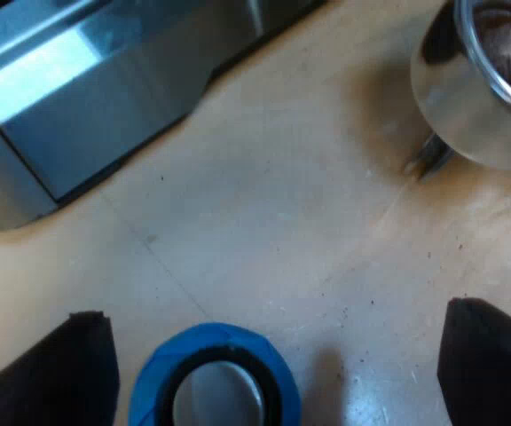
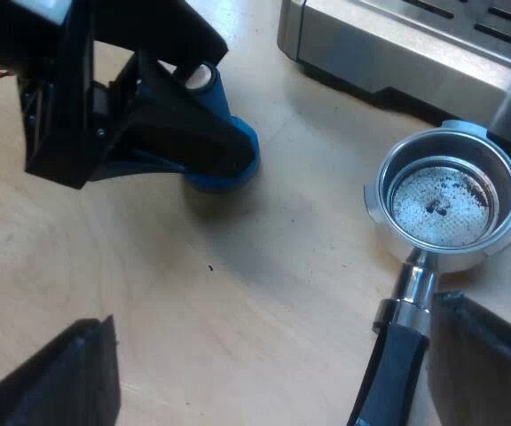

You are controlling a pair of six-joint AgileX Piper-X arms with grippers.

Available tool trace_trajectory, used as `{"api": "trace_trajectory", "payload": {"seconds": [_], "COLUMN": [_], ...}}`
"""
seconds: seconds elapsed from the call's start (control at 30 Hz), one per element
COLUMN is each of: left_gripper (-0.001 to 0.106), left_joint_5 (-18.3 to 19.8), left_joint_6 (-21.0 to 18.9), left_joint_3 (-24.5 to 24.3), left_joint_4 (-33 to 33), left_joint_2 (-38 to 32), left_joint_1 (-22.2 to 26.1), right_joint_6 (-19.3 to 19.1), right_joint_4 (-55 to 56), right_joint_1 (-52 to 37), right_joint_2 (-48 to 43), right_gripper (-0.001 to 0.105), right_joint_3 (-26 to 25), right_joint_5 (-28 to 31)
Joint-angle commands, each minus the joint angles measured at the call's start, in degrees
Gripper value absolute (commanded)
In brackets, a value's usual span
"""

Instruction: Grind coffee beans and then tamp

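The blue tamper [image 1: 216,390] stands on the wooden table between the fingers of my left gripper [image 1: 273,377], which is open around it without touching. The metal holder [image 1: 486,80] lies a little beyond it, near the espresso machine [image 1: 87,98]. From the right wrist, the holder's basket [image 2: 442,200] faces up with only a few dark coffee specks inside. Its dark handle [image 2: 396,368] runs back between the fingers of my right gripper [image 2: 273,373], close to one finger; that gripper is open. The left gripper [image 2: 204,120] hangs low over the blue tamper [image 2: 233,169].
The espresso machine's steel base [image 2: 415,53] runs along the table just beyond the holder and the tamper. Bare wooden tabletop [image 2: 238,293] lies between the tamper and the holder.
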Motion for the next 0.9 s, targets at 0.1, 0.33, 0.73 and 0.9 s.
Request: {"api": "trace_trajectory", "payload": {"seconds": [0.1, 0.33, 0.73, 0.9], "left_gripper": [0.079, 0.079, 0.059, 0.045], "left_joint_5": [-0.6, -3.3, -4.2, -4.2], "left_joint_6": [-0.4, -0.4, -0.4, -0.4], "left_joint_3": [-0.1, -0.1, -0.7, -2.0], "left_joint_4": [-0.7, 1.0, 3.0, 5.0], "left_joint_2": [0.8, 0.8, 0.8, 0.8], "left_joint_1": [-0.3, -0.3, -0.3, -0.3], "right_joint_6": [-0.7, -0.7, -0.7, -0.7], "right_joint_4": [-0.4, -0.4, -0.4, -0.4], "right_joint_1": [0.0, 0.0, 0.0, 0.0], "right_joint_2": [-0.2, -0.2, -0.2, -0.2], "right_gripper": [0.072, 0.072, 0.072, 0.072], "right_joint_3": [-0.1, -0.1, -0.1, -0.1], "right_joint_5": [0.5, 1.7, 1.8, 1.8]}}
